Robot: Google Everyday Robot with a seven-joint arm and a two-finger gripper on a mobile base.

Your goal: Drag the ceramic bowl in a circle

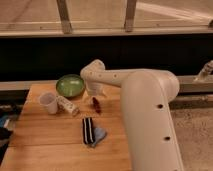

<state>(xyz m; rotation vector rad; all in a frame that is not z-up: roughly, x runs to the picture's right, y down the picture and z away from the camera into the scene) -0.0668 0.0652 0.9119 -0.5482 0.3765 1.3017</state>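
Green glaze is shown inside the ceramic bowl (70, 85), which is set at the far edge of a wooden table (45, 145), towards its left half. The gripper (94, 90) is held just to the right of the bowl, low over the table's far edge, beneath the rounded wrist of the white arm (145, 115). Whether the rim is touched cannot be told, but the claw is spread apart. The arm is extended from the lower right of the view, and much of the table's right side is hidden by it.

A small white cup (48, 102) is placed in front and to the left of the bowl, near it but apart. Just beside the cup, on its right, a pale oblong item (68, 106) is laid on its side. A small dark red object (96, 105) is found on the table just in front of the gripper. Nearer the viewer, a black striped object (88, 130) is laid lengthwise at mid-table, and a crumpled blue cloth (99, 134) is pressed against its right side.
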